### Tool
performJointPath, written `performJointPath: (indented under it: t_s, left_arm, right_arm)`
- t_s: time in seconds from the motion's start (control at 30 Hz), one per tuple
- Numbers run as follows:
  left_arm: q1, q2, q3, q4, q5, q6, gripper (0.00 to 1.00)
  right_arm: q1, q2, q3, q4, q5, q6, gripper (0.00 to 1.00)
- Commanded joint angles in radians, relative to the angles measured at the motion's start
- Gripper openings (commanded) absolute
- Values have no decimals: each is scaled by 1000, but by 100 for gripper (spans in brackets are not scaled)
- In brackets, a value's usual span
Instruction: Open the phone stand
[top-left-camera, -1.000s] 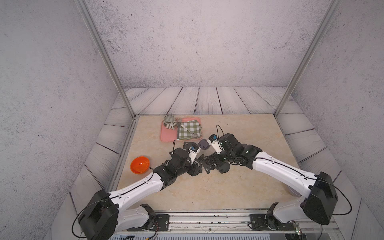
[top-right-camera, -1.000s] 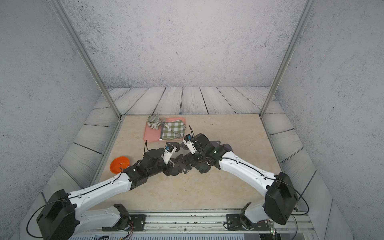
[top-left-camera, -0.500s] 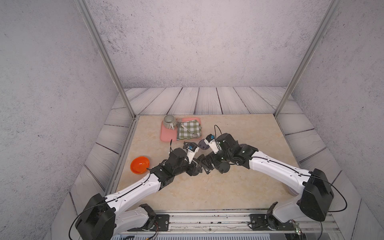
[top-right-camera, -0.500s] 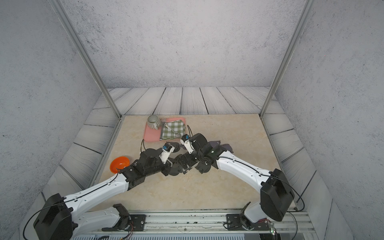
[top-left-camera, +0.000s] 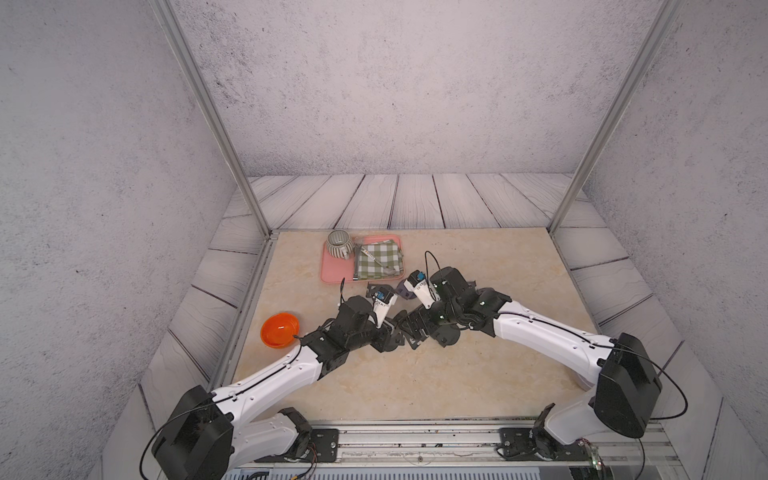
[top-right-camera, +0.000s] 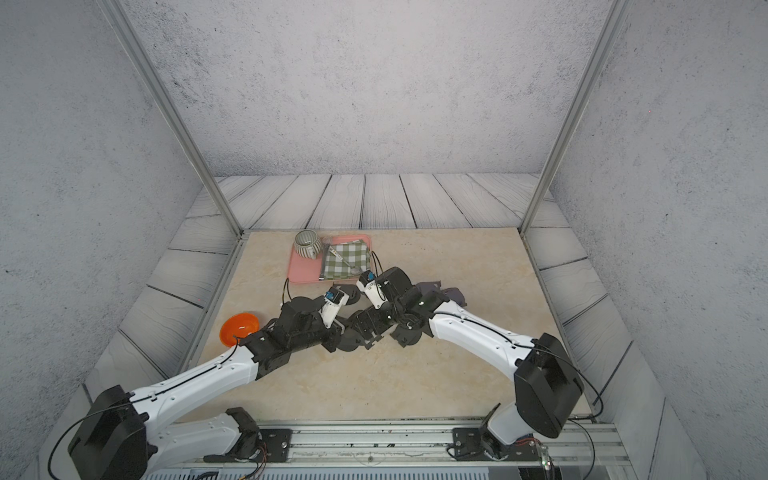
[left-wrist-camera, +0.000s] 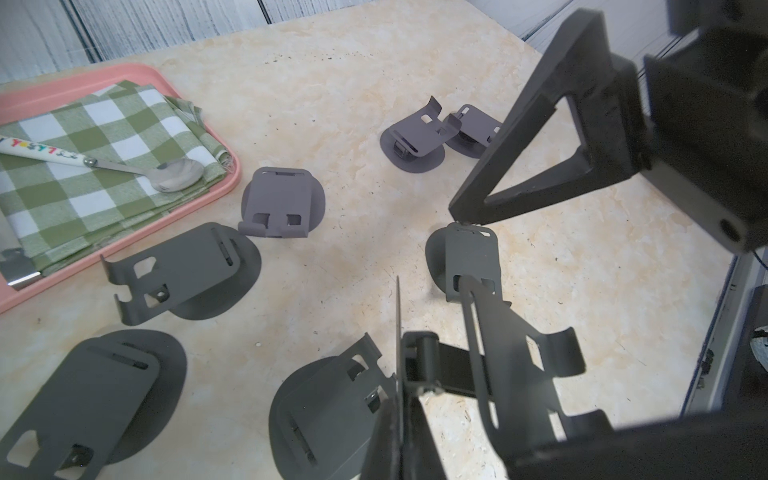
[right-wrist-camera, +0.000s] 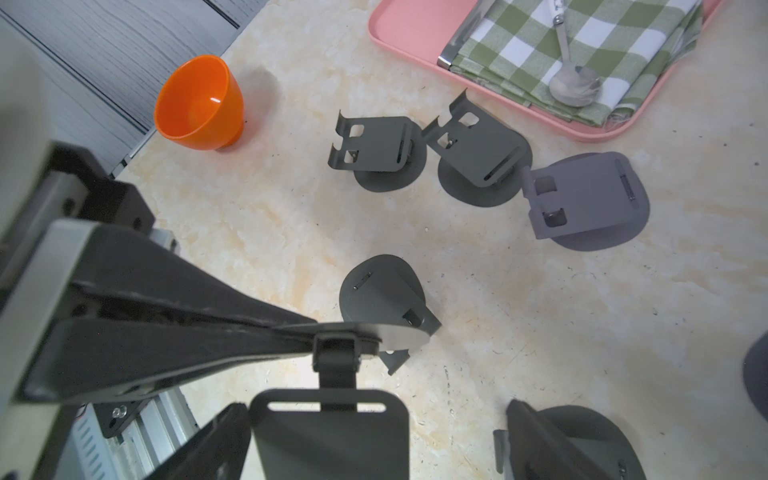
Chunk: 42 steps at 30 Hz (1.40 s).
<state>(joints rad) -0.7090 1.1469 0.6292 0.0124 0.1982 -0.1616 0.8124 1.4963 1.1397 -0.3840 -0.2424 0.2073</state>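
Note:
A dark grey phone stand (left-wrist-camera: 519, 365) hangs well above the table between my two grippers, partly unfolded at its hinge. My left gripper (left-wrist-camera: 401, 415) is shut on the thin edge of its round base (right-wrist-camera: 374, 334). My right gripper (right-wrist-camera: 374, 407) stands wide open around the stand's flat plate (right-wrist-camera: 328, 436), with a gap on one side of the plate. In both top views the left gripper (top-left-camera: 390, 328) and right gripper (top-left-camera: 409, 330) meet at the table's middle, and the arms hide most of the stand.
Several other phone stands (left-wrist-camera: 282, 199) lie around on the table, some folded flat. A pink tray (top-left-camera: 332, 270) at the back holds a green checked cloth (top-left-camera: 378, 259), a spoon (left-wrist-camera: 174, 174) and a striped cup (top-left-camera: 338, 243). An orange bowl (top-left-camera: 279, 330) sits at the left edge.
Both arms have drifted slightly to the left with the stand between them. Neither gripper has opened or shut.

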Motion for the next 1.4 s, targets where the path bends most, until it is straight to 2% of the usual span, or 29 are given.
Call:
performJointPath:
  t_s: [0.0,0.13,0.23,0.43,0.9,1.1,1.37]
  left_arm:
    - [11,9,-2,42,20,-4,0]
    - [19,13,0,43,24,-7,0]
    - [22,8,-1,43,30,-9,0]
    - [25,0,-6,43,39,-12,0]
    - [32,3,-11,47,40,-33,0]
    - [65,30,-3,49,35,-100,0]
    - [177,115,19,50,101,-240,0]
  right_arm:
    - [17,15,18,8,-26,-17,99]
    - [25,23,22,-2,11,-20,100]
    - [24,33,17,-1,22,-19,97]
    - [27,41,9,26,30,-11,84]
    - [34,28,7,53,71,6,62]
    - [56,-20,-4,45,154,8,57]
    - [111,-86,-37,80,297,0,57]
